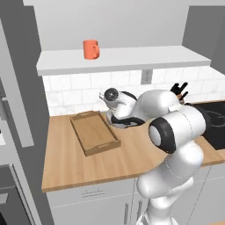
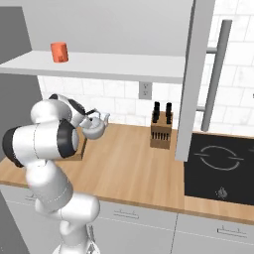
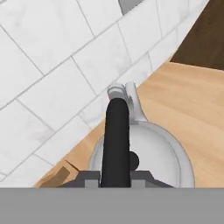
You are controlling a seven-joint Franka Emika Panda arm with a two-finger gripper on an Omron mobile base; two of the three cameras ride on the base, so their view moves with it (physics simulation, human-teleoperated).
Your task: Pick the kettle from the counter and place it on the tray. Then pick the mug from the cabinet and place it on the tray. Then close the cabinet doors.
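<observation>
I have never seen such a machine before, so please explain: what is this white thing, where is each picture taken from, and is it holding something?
The white thing is a robot arm in a simulated kitchen. Two pictures come from cameras on its base, behind it to the left and to the right. The third comes from a camera on its hand, looking along the gripper.

On the wooden counter lie an empty wooden tray and, near the stove, a knife block. An orange mug stands on the open cabinet's shelf.

The gripper is closed on the dark handle of the silver kettle, beside the tray; whether it is lifted, I cannot tell.
</observation>
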